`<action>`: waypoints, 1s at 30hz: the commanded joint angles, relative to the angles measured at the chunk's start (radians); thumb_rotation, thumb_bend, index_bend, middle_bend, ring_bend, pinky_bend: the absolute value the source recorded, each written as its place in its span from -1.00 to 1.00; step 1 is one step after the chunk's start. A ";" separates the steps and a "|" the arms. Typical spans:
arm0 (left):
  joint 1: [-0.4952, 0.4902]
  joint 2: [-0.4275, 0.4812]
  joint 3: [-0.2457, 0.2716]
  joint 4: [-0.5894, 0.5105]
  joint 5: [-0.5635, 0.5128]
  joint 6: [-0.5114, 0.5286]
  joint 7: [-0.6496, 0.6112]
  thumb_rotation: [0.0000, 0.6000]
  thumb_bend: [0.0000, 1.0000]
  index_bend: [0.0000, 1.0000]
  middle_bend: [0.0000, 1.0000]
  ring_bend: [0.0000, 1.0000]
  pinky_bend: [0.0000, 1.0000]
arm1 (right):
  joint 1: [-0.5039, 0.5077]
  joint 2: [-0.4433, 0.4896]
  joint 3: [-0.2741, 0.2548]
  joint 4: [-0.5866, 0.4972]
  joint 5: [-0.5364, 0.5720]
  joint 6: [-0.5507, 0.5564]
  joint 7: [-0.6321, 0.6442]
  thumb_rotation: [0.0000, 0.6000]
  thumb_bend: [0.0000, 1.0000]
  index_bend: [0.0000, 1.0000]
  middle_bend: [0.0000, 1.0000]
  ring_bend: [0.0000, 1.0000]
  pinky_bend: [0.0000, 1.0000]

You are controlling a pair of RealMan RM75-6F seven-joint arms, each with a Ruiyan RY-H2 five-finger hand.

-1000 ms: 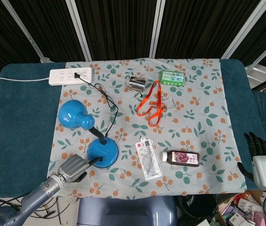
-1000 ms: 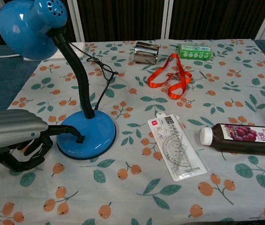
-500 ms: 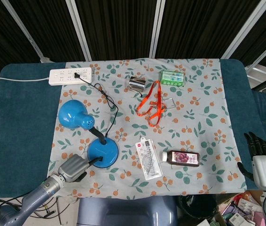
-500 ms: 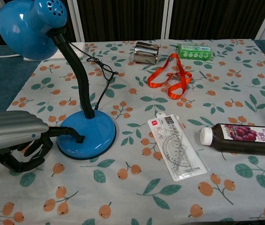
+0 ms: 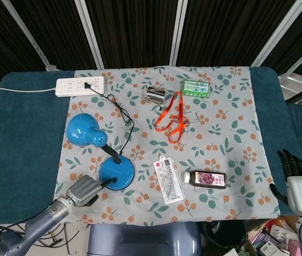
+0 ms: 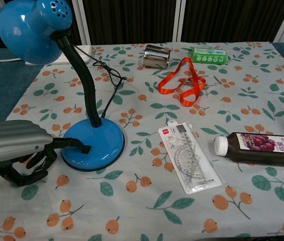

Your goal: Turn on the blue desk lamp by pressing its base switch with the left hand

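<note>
The blue desk lamp stands at the left of the patterned cloth, with its round base (image 5: pixel 117 172) (image 6: pixel 94 147), a black gooseneck and its shade (image 5: pixel 84 130) (image 6: pixel 33 28) turned to the left. My left hand (image 5: pixel 81 191) (image 6: pixel 15 152) lies low at the base's front-left edge. One extended finger (image 6: pixel 74 145) reaches over the base's rim onto the black switch while the others curl underneath. The switch itself is partly hidden. My right hand (image 5: pixel 296 178) hangs off the table's right edge, fingers apart and holding nothing.
A white power strip (image 5: pixel 80 86) at the back left feeds the lamp's black cord (image 5: pixel 120 114). On the cloth also lie a metal cup (image 5: pixel 155 95), a green box (image 5: pixel 196 88), an orange lanyard (image 5: pixel 172 117), a ruler set (image 5: pixel 168 178) and a dark juice bottle (image 5: pixel 206 179).
My left hand has lowered a little; its fingertip stays on the switch. The lamp shade shows no light.
</note>
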 commanded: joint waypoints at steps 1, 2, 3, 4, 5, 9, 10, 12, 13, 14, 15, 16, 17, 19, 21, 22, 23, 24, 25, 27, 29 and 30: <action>-0.004 0.001 0.004 -0.001 0.003 -0.004 -0.003 1.00 0.06 -0.72 0.28 0.17 0.21 | 0.000 0.000 0.000 0.000 0.000 0.000 0.001 1.00 -0.68 -0.99 -0.89 -0.76 -0.68; -0.005 0.002 0.007 -0.002 0.006 -0.006 -0.005 1.00 0.06 -0.70 0.28 0.17 0.21 | 0.000 0.000 0.000 0.000 0.000 0.000 0.001 1.00 -0.68 -0.99 -0.89 -0.76 -0.68; -0.007 0.002 0.009 -0.003 0.010 -0.008 -0.006 1.00 0.06 -0.68 0.28 0.17 0.21 | 0.000 0.000 0.000 0.000 0.000 0.000 0.001 1.00 -0.68 -0.99 -0.89 -0.76 -0.68; -0.008 0.003 0.012 -0.002 0.014 -0.010 -0.007 1.00 0.06 -0.67 0.28 0.17 0.21 | 0.000 0.000 0.000 0.000 -0.001 0.000 0.001 1.00 -0.68 -0.99 -0.89 -0.76 -0.68; -0.009 0.005 0.015 -0.002 0.018 -0.012 -0.007 1.00 0.06 -0.66 0.28 0.17 0.21 | 0.000 0.000 0.000 0.000 -0.001 0.001 0.001 1.00 -0.68 -0.99 -0.89 -0.76 -0.68; -0.013 0.010 0.030 -0.001 0.032 -0.015 0.008 1.00 0.06 -0.65 0.28 0.17 0.21 | 0.000 0.000 0.001 0.000 -0.002 0.002 0.002 1.00 -0.68 -0.99 -0.89 -0.76 -0.68; -0.014 0.010 0.032 -0.001 0.031 -0.016 0.011 1.00 0.06 -0.66 0.28 0.17 0.21 | 0.001 -0.001 0.001 0.000 -0.002 0.002 0.003 1.00 -0.68 -0.99 -0.89 -0.76 -0.68; -0.015 0.010 0.032 -0.003 0.024 -0.017 0.017 1.00 0.06 -0.67 0.28 0.17 0.21 | 0.000 0.000 0.000 0.000 -0.003 0.002 0.002 1.00 -0.68 -0.99 -0.89 -0.76 -0.68; -0.015 0.010 0.031 -0.003 0.022 -0.015 0.019 1.00 0.06 -0.67 0.27 0.17 0.21 | 0.000 -0.001 0.000 0.000 -0.003 0.002 0.003 1.00 -0.68 -0.99 -0.89 -0.76 -0.68; -0.015 0.009 0.028 -0.004 0.018 -0.010 0.021 1.00 0.06 -0.68 0.27 0.17 0.21 | 0.000 -0.001 0.000 0.000 -0.004 0.002 0.002 1.00 -0.68 -0.99 -0.89 -0.76 -0.68; -0.015 0.010 0.025 -0.005 0.017 -0.005 0.023 1.00 0.05 -0.69 0.26 0.17 0.21 | 0.000 -0.001 0.000 0.000 -0.004 0.003 0.002 1.00 -0.68 -0.99 -0.89 -0.76 -0.68; -0.015 0.010 0.024 -0.007 0.016 0.000 0.024 1.00 0.03 -0.71 0.24 0.17 0.21 | 0.000 -0.001 0.000 0.000 -0.004 0.003 0.002 1.00 -0.68 -0.99 -0.89 -0.76 -0.68; -0.014 0.011 0.020 -0.009 0.017 0.007 0.024 1.00 0.01 -0.73 0.22 0.17 0.21 | 0.000 -0.001 0.000 0.000 -0.004 0.003 0.002 1.00 -0.68 -0.99 -0.89 -0.76 -0.68; -0.010 0.015 0.014 -0.018 0.022 0.027 0.023 1.00 -0.10 -0.80 0.12 0.11 0.19 | 0.000 0.000 0.000 0.000 -0.003 0.003 0.002 1.00 -0.68 -0.99 -0.89 -0.76 -0.68; -0.002 0.019 0.006 -0.029 0.032 0.058 0.016 1.00 -0.18 -0.87 -0.05 -0.04 0.11 | 0.000 -0.001 0.000 0.000 -0.003 0.003 0.002 1.00 -0.68 -0.99 -0.89 -0.76 -0.68; 0.003 0.022 0.002 -0.035 0.038 0.074 0.011 1.00 -0.22 -0.90 -0.17 -0.17 -0.01 | 0.001 0.000 0.000 0.000 -0.003 0.003 0.002 1.00 -0.67 -0.99 -0.89 -0.76 -0.68; 0.009 0.027 0.000 -0.043 0.046 0.090 0.005 1.00 -0.25 -0.91 -0.25 -0.27 -0.10 | 0.000 0.000 0.000 0.001 -0.003 0.003 0.002 1.00 -0.67 -0.99 -0.89 -0.76 -0.68; 0.016 0.037 -0.001 -0.057 0.059 0.110 -0.007 1.00 -0.29 -0.92 -0.36 -0.40 -0.24 | 0.000 -0.001 0.000 0.001 -0.003 0.003 0.002 1.00 -0.67 -0.99 -0.89 -0.76 -0.68; 0.020 0.047 -0.001 -0.069 0.070 0.124 -0.015 1.00 -0.33 -0.93 -0.43 -0.52 -0.36 | 0.000 -0.001 0.000 0.000 -0.002 0.003 0.002 1.00 -0.68 -0.99 -0.89 -0.76 -0.68; 0.029 0.076 0.001 -0.095 0.101 0.154 -0.032 1.00 -0.39 -0.93 -0.51 -0.65 -0.52 | 0.000 0.000 0.000 0.000 -0.003 0.003 0.001 1.00 -0.68 -0.99 -0.89 -0.76 -0.68; 0.044 0.121 0.011 -0.129 0.146 0.196 -0.045 1.00 -0.45 -0.93 -0.58 -0.75 -0.64 | 0.000 -0.001 0.001 0.000 -0.002 0.004 0.001 1.00 -0.68 -0.99 -0.89 -0.76 -0.68; 0.050 0.142 0.018 -0.144 0.162 0.210 -0.047 1.00 -0.48 -0.93 -0.61 -0.77 -0.68 | 0.000 -0.001 0.001 0.000 -0.002 0.004 0.000 1.00 -0.68 -0.99 -0.89 -0.76 -0.68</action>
